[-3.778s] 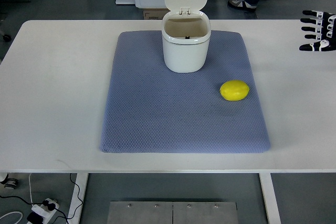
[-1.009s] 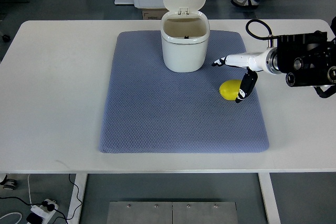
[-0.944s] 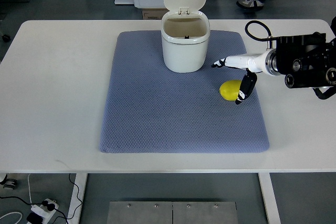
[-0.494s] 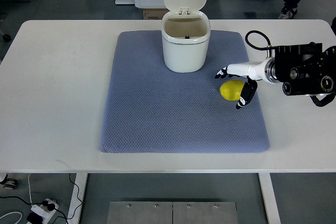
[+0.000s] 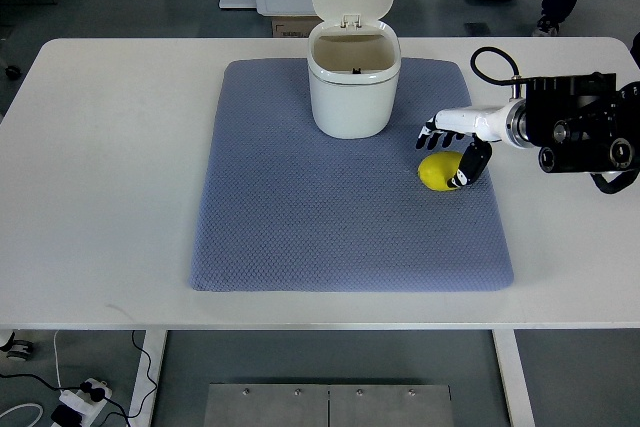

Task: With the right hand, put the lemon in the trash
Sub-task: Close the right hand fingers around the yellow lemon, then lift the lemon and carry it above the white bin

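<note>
Lemon (image 5: 437, 172): on blue mat (image 5: 300, 237), right of centre, near right edge. Right hand (image 5: 456, 147): curled over lemon from right, thumb at near side, fingers at far side; firm clamp not confirmable. Trash bin (image 5: 353, 82): upright at mat's far edge, lid raised.

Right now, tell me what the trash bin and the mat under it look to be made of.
Trash bin: likely plastic, smooth white with a soft sheen, moulded rounded walls and a hinged lid standing open. Mat: probably fabric or foam-backed cloth, matte blue-grey; a fine woven or dimpled texture shows across it, and the corners are soft and rounded. Neither material is certain from the top view alone.
</note>
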Controlling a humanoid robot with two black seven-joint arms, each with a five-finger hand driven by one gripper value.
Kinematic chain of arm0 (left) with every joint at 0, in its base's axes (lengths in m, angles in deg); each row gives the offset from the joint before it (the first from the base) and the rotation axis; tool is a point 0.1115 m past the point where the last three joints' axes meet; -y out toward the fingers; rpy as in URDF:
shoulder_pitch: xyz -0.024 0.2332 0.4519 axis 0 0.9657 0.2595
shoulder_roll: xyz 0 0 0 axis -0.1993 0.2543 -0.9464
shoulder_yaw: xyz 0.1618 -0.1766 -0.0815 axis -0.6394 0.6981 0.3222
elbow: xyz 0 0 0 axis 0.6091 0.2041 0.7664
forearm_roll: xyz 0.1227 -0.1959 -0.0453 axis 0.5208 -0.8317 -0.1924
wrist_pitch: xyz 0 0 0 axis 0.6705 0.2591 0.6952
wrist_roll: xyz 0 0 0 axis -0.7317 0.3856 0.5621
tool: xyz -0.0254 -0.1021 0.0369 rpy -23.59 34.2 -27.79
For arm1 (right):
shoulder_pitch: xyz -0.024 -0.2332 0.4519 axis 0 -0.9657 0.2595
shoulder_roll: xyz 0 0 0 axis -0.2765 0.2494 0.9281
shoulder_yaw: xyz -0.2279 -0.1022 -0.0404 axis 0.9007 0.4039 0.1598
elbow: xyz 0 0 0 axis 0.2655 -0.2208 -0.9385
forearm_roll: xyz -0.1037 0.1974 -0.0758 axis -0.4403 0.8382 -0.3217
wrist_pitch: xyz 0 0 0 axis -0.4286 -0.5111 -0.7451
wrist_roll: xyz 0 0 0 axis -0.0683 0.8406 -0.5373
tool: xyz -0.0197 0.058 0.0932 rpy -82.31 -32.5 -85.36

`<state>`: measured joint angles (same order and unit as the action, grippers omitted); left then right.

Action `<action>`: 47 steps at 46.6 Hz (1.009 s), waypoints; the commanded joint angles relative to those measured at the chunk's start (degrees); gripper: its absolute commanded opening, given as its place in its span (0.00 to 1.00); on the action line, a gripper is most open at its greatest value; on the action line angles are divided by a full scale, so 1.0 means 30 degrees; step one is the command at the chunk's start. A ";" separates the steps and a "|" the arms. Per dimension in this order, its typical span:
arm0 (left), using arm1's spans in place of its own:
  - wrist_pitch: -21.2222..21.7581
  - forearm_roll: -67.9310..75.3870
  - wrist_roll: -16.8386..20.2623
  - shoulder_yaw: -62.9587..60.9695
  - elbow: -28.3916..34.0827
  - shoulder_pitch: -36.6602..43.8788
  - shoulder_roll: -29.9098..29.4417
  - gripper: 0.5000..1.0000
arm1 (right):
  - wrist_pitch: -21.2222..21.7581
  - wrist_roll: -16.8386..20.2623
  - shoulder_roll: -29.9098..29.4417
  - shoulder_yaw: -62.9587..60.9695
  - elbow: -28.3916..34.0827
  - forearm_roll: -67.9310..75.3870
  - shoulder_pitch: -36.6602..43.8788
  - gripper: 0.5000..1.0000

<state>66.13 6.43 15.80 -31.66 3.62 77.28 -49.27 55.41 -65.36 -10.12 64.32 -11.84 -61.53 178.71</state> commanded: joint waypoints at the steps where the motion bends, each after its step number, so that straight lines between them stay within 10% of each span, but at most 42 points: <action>1: 0.0000 -0.0002 0.0001 0.0000 0.0002 0.0000 0.0000 1.00 | 0.0001 0.0028 -0.0028 0.0001 0.0005 0.0001 0.0000 0.57; 32: 0.0000 -0.0001 0.0001 0.0000 0.0002 0.0000 0.0000 1.00 | 0.0001 0.0204 -0.0174 0.0030 0.0005 0.0001 -0.0205 0.36; 47: 0.0000 -0.0002 0.0001 0.0000 0.0002 0.0000 0.0000 1.00 | 0.0001 0.0204 -0.0292 0.0411 0.0005 0.0001 -0.0322 0.00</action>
<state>66.13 6.43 15.81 -31.65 3.61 77.27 -49.27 55.45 -64.74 -10.85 65.33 -11.82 -61.47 177.75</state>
